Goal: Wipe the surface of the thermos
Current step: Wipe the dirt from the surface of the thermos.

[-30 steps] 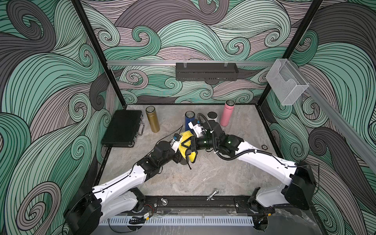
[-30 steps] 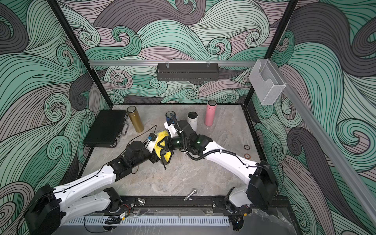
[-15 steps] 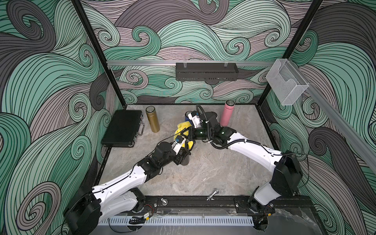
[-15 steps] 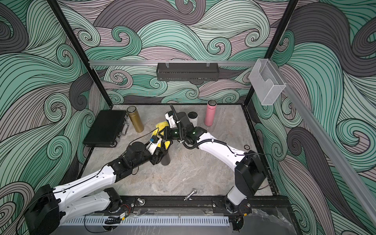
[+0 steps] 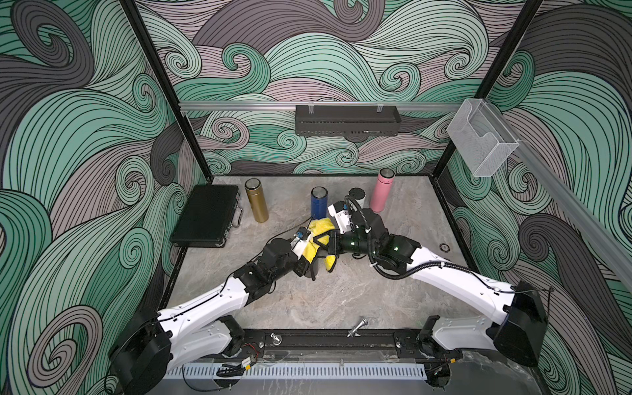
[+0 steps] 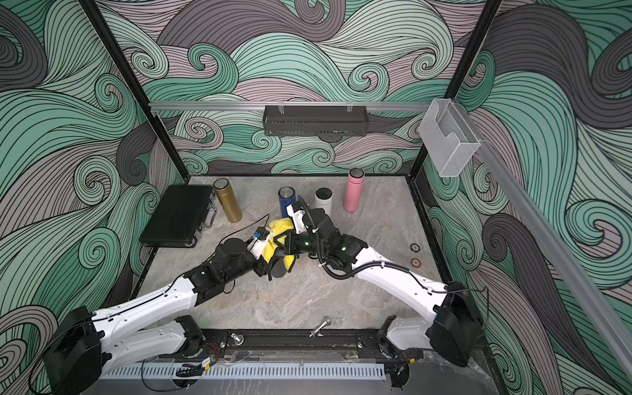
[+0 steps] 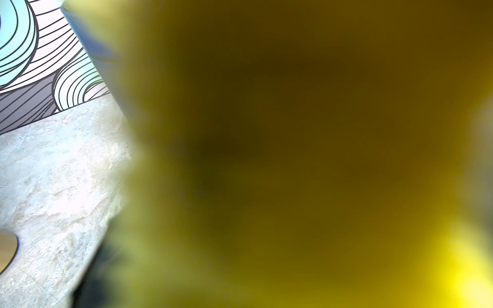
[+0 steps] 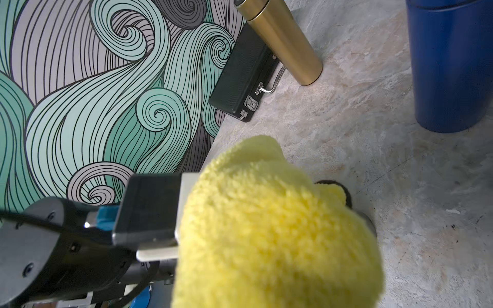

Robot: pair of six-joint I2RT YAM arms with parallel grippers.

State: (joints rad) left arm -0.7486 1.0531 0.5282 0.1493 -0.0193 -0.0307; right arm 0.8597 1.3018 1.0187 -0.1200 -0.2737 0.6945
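**Item:** dark thermos (image 5: 314, 271), upright on the tabletop (image 5: 307, 307), in front of the blue thermos (image 5: 318, 205) toward the arm bases. It is mostly hidden under the yellow cloth (image 5: 320, 228).

**Cloth:** draped over the item's top and right-arm side, with one fold hanging low.

**Right gripper** (image 5: 324, 243): jaws buried in the cloth, pinched narrow on it.

**Left gripper** (image 5: 306, 268): jaws narrow, apparently clamped on the item's lower body. Its wrist view is smothered in yellow.

**Change:** half a second ago the right arm sat back by the blue thermos with the cloth bunched high. Now it has swung forward and the cloth trails downward. This is judged a wiping stroke in progress, with the side facing the left arm probably unwiped.

**Also present:**
- Left of the blue thermos: gold thermos (image 5: 257, 203), then black case (image 5: 205, 215).
- Right of the blue thermos: white thermos (image 6: 323, 201) just beside it, pink thermos (image 5: 383, 191) beyond.
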